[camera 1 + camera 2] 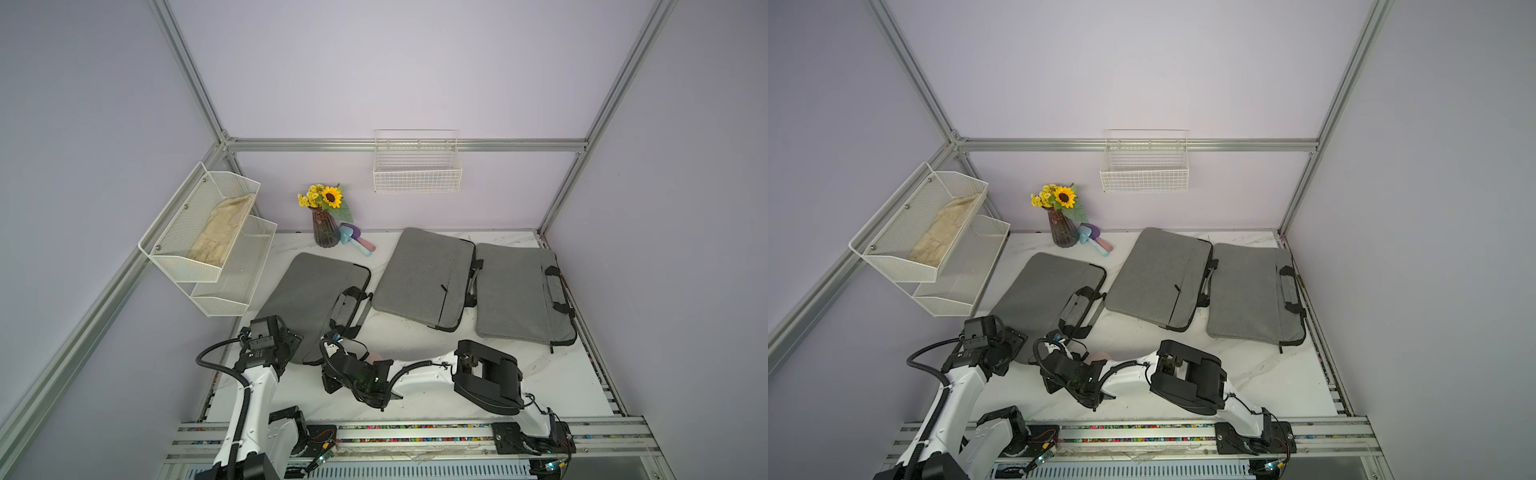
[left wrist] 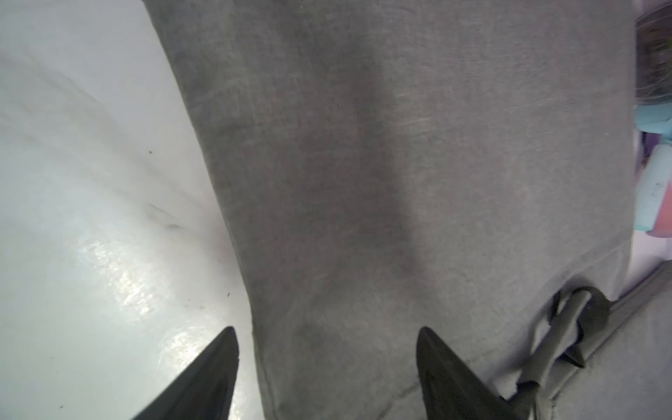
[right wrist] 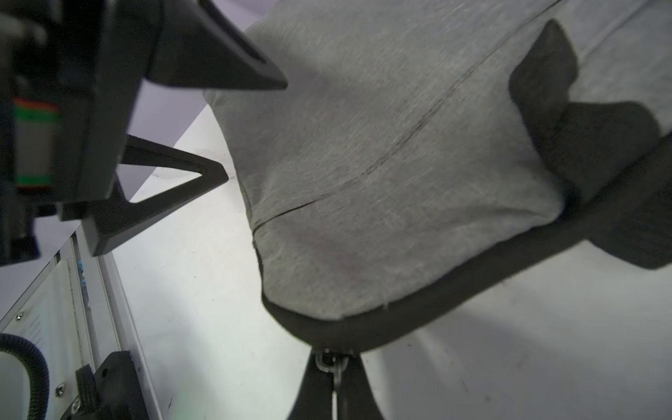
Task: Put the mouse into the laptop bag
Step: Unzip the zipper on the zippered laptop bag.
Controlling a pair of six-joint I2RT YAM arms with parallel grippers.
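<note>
a white marbled counter [image 1: 540,374] sits inside an aluminium frame [image 1: 407,144] with pale lilac walls. a white wire basket [image 1: 417,176] hangs on the back wall. a two-tier white mesh rack [image 1: 232,286] is fixed to the left wall, and a crumpled beige cloth [image 1: 222,230] lies in its upper tier. near the back of the counter a dark ribbed vase [image 1: 325,233] stands upright, holding a sunflower [image 1: 331,196] and small yellow blooms. just beside the vase lie pastel toy tools [image 1: 358,242] in blue, purple and pink. two spare bags lie flat just beside each other: a middle grey bag [image 1: 424,278] and a right grey bag [image 1: 519,291] near the counter's right edge.
</note>
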